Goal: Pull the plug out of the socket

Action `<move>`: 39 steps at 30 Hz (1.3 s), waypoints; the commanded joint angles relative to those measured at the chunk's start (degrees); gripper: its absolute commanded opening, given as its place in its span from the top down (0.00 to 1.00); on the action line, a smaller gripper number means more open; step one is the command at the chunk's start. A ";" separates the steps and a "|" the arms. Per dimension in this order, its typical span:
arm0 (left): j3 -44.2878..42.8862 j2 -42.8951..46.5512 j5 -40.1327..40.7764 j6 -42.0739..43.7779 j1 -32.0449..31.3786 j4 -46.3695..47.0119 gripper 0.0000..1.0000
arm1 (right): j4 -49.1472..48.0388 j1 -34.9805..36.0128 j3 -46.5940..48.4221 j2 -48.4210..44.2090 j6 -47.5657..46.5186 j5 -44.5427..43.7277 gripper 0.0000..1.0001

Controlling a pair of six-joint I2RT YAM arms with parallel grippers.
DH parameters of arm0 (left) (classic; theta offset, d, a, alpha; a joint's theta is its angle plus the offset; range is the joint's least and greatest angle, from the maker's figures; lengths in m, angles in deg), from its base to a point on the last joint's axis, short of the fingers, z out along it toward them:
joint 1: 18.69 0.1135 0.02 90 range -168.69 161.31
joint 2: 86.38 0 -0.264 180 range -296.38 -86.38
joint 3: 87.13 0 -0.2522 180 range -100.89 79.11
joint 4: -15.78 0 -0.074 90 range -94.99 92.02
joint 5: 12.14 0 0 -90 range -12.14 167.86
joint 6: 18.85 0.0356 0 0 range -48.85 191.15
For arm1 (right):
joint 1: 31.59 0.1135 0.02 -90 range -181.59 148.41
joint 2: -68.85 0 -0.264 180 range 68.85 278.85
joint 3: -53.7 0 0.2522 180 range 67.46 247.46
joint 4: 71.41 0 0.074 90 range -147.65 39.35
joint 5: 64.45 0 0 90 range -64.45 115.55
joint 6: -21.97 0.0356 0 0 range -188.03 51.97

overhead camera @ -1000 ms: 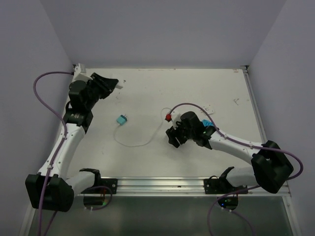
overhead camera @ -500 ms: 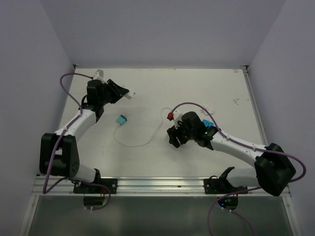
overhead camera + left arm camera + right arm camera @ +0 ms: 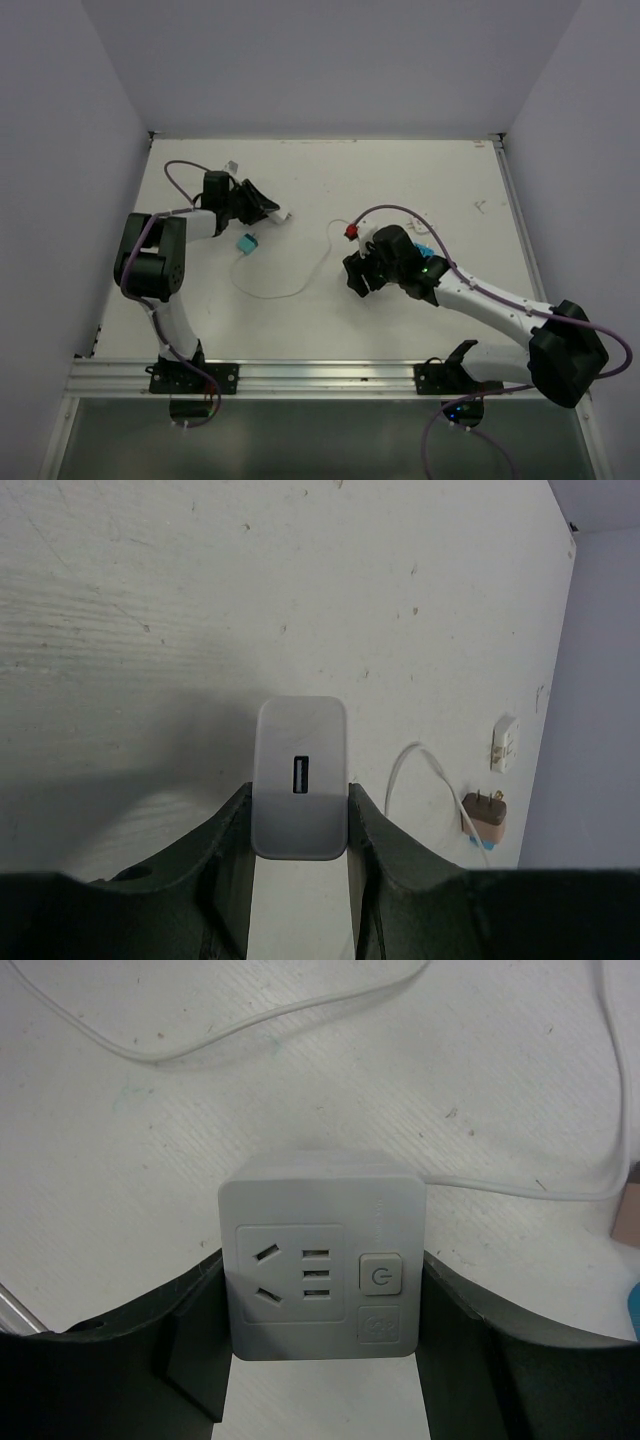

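My left gripper (image 3: 299, 815) is shut on the plug (image 3: 300, 775), a white block with a USB slot in its face, held low over the table. In the top view the plug (image 3: 282, 214) sticks out of the left gripper (image 3: 270, 211) at the table's left centre. The plug is apart from the socket. My right gripper (image 3: 322, 1295) is shut on the socket (image 3: 320, 1270), a grey cube with pin holes and a power button, both fingers pressed to its sides. From above, the right gripper (image 3: 362, 275) covers the socket near the table's middle.
A teal adapter (image 3: 246, 243) lies just below the left gripper. A thin white cable (image 3: 290, 290) runs from it to behind the socket, past a red-brown pronged adapter (image 3: 350, 233), also in the left wrist view as the pronged adapter (image 3: 484, 808). A small white piece (image 3: 505, 743) lies beyond.
The left arm has folded in and its gripper has carried the plug from the far left corner rightward and nearer, down towards the teal adapter. The right gripper has hardly moved.
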 commanded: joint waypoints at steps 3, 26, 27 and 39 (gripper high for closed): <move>-3.94 -2.25 -2.40 2.08 -0.40 3.89 0.71 | -0.23 0.10 4.42 -1.53 1.21 -2.36 1.00; -10.70 17.69 18.06 20.35 -0.31 -26.25 0.00 | 2.93 -12.18 11.80 1.90 8.77 -9.31 1.00; -10.88 20.92 18.96 22.54 -0.31 -28.79 0.00 | 3.20 -14.20 12.50 1.55 8.95 -8.96 1.00; -3.24 43.18 25.91 28.45 -0.31 -37.60 0.00 | 5.76 -40.41 19.28 2.95 17.02 -13.70 1.00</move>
